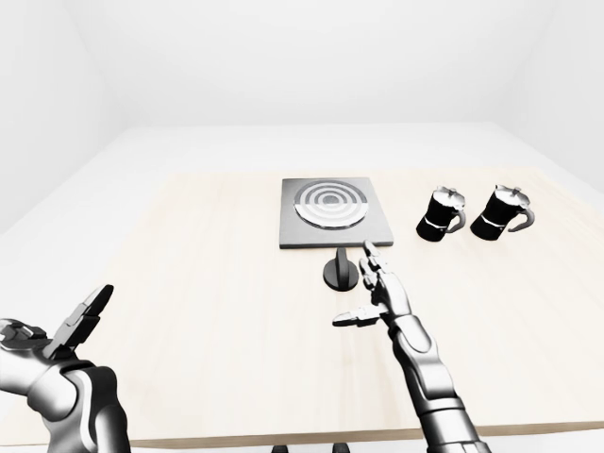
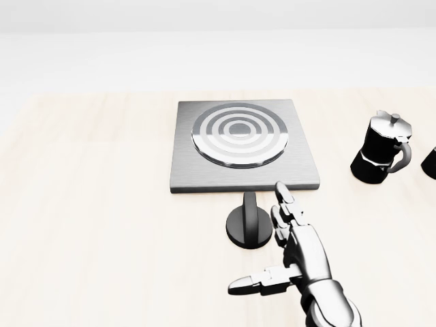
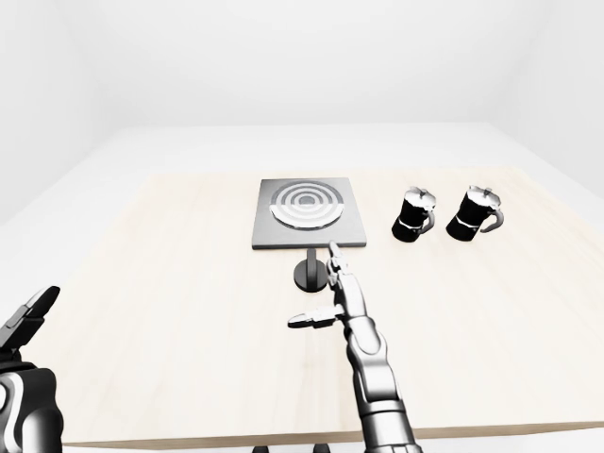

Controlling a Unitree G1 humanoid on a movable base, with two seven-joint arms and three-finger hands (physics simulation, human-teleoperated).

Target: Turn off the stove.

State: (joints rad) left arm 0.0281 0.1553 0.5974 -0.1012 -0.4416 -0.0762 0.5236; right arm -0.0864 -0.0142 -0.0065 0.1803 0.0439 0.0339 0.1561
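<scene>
Knob (image 2: pixel 248 228) below stove (image 2: pixel 243 145) sits just left of right hand's (image 2: pixel 296 253) spread fingers (image 2: pixel 285 197), seemingly untouched.

The table (image 2: pixel 82 204) is showing a pale, matt wood grain. On it, the stove (image 2: pixel 204 170) is looking like brushed grey metal, its ringed burner (image 2: pixel 238 133) gleaming in polished bands. Just below the stove, the knob (image 2: pixel 249 225) is appearing as dark, smooth plastic with a soft sheen. To the right of the stove, two coffee pots (image 1: pixel 442 214) (image 1: pixel 503 211) are shining glossy black with silvery trim. The right hand (image 2: pixel 293 248) is glinting like chrome-plated metal.
</scene>
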